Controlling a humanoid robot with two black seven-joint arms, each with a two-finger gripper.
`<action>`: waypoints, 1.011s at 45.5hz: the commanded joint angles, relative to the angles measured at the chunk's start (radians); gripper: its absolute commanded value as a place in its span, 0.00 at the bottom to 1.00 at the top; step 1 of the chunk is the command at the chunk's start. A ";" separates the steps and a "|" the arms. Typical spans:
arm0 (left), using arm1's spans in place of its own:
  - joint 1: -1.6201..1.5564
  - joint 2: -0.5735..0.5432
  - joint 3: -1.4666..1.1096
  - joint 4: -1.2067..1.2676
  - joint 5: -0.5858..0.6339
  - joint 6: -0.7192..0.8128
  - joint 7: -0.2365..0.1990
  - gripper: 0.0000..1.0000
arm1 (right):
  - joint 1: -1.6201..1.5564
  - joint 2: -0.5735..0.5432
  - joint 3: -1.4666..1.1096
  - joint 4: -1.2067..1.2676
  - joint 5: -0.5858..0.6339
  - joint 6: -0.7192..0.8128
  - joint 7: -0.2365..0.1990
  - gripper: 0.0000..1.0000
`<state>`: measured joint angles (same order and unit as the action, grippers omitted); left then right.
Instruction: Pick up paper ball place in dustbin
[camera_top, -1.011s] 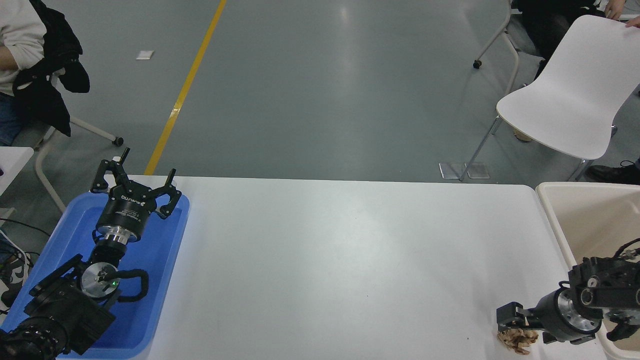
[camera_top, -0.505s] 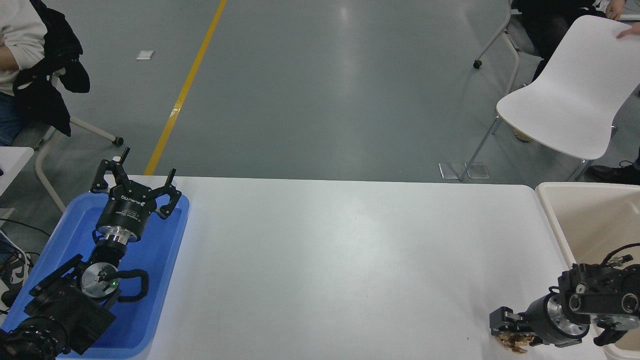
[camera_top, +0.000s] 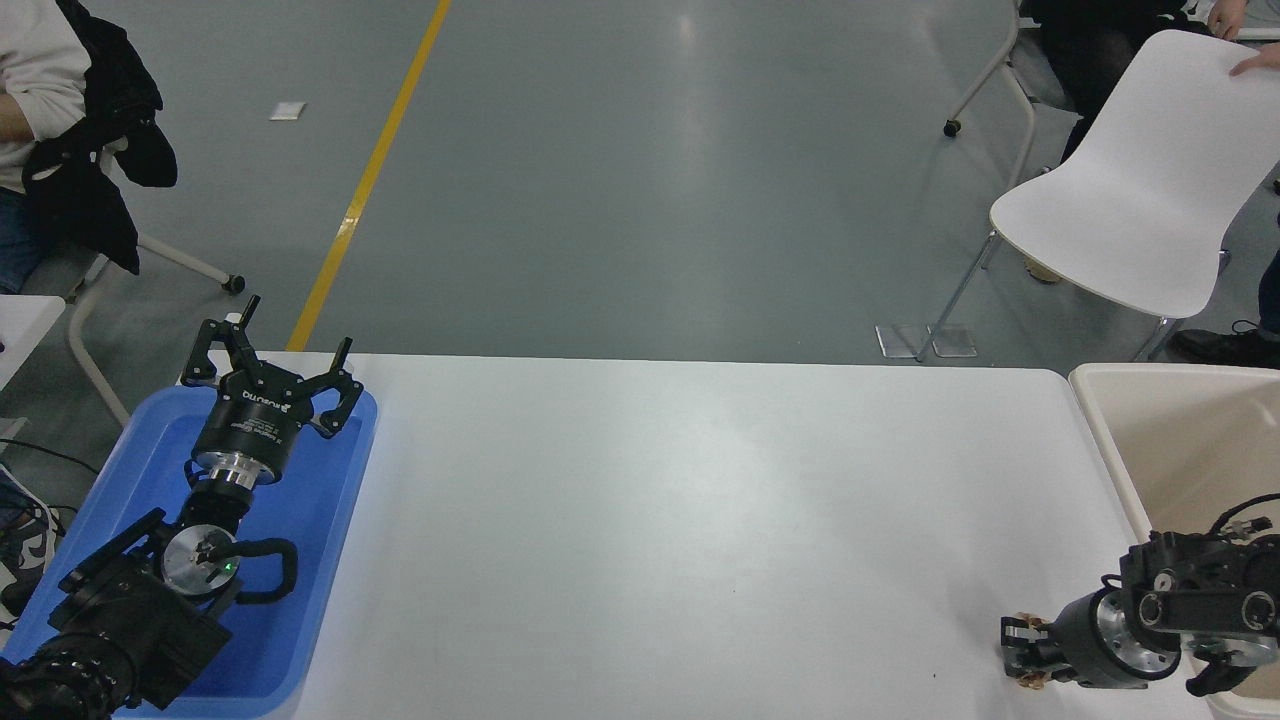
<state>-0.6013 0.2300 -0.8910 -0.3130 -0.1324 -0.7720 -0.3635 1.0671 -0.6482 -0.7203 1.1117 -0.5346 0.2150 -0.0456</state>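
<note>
Where table ends, right hand grips paper ball

Counter: smooth white, faint sheen. Blue tray: glossy plastic. Dustbin: smooth cream plastic, matt walls. Paper ball: crumpled tan paper, rough, mostly hidden. Left tool: matt black, brushed metal collar behind it. Right tool: matt black, bright metal wrist ring. Chair: smooth white plastic shell, metal legs.
</note>
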 joint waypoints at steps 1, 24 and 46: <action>-0.002 -0.001 0.000 -0.001 0.001 0.000 0.001 1.00 | 0.053 -0.080 -0.007 0.048 -0.002 0.006 0.000 0.00; -0.002 -0.001 0.000 -0.001 0.001 -0.001 0.003 1.00 | 0.648 -0.159 -0.358 0.404 -0.024 0.254 0.004 0.00; -0.002 -0.001 0.000 0.000 0.001 -0.001 0.003 1.00 | 1.188 -0.088 -0.392 0.450 0.146 0.570 0.007 0.00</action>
<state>-0.6029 0.2286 -0.8914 -0.3133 -0.1318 -0.7731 -0.3605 1.9954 -0.7765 -1.0790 1.5365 -0.4903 0.7085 -0.0388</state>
